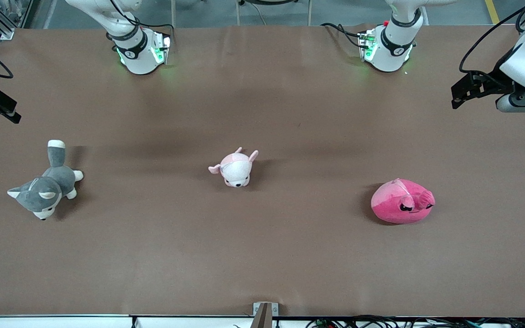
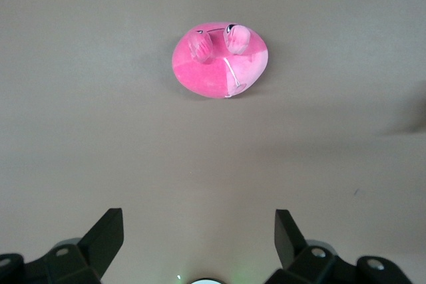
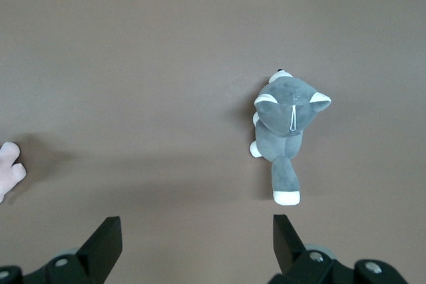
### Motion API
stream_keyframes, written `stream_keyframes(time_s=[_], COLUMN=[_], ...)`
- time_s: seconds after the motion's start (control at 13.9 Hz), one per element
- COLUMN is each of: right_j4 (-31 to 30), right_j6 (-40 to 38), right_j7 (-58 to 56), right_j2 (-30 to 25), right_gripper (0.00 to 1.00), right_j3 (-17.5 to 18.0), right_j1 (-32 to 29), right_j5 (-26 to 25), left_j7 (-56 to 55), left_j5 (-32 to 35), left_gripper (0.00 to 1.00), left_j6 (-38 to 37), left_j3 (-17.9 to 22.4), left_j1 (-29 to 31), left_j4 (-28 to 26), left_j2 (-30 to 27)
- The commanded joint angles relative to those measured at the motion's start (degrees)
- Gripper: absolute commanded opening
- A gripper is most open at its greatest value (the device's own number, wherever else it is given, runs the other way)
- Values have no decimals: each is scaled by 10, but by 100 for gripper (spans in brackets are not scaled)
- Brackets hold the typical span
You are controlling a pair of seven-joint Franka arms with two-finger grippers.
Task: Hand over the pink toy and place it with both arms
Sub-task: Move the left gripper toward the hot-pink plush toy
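Observation:
The pink toy (image 1: 401, 202), a round hot-pink plush with a lighter patch and angry black eyes, lies on the brown table toward the left arm's end. It also shows in the left wrist view (image 2: 219, 64). My left gripper (image 1: 456, 95) hangs open and empty over the table's edge at that end, well apart from the toy; its spread fingers frame bare table in the left wrist view (image 2: 200, 231). My right gripper (image 1: 12, 111) is open and empty over the right arm's end of the table, above the husky's area (image 3: 198, 234).
A grey-and-white husky plush (image 1: 46, 187) lies toward the right arm's end and shows in the right wrist view (image 3: 286, 124). A small pale pink-and-white puppy plush (image 1: 235, 168) lies at the table's middle. Both arm bases (image 1: 139, 50) stand along the table's edge farthest from the camera.

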Motion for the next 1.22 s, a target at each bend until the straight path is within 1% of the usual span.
stream_keyframes(time_s=[0.0,0.22,0.36,0.43,0.5,0.57,0.65,0.79,0.86,0.93,1.01,1.08,1.15], right_j4=[-8,-8,-8,-8,-8,-8,-8,-8,-8,-8,-6,-5,-5], right_j6=[0,1,1,1,1,1,1,-2,-2,-4,-7,-6,-7], right_j7=[4,4,3,3,3,3,0,-3,-4,-4,-3,-1,0], right_j2=[-7,-7,-7,-7,-7,-7,-7,-6,-6,-4,-1,-1,-1], right_gripper=[100,100,100,100,100,100,100,100,100,100,100,100,100], right_j3=[0,0,0,0,0,0,0,0,0,0,0,0,0], right_j1=[1,1,1,1,1,1,1,3,3,3,3,4,4], right_j5=[3,3,3,3,3,3,3,3,2,2,2,2,2], left_j7=[2,5,18,21,20,21,20,-4,-12,-20,-47,-79,-98], left_j5=[10,10,10,10,10,9,8,10,10,3,1,1,1], left_gripper=[100,100,100,100,100,100,100,100,100,100,100,100,100], left_j6=[-11,-12,-12,-12,-6,16,58,165,214,243,266,304,322], left_j3=[-1,5,10,10,10,9,9,10,8,8,6,3,2], left_j1=[2,5,4,5,20,33,35,36,47,51,48,46,44], left_j4=[9,13,27,22,16,6,-17,-81,-101,-104,-103,-103,-103], left_j2=[-3,0,15,20,32,45,51,65,85,108,135,158,175])
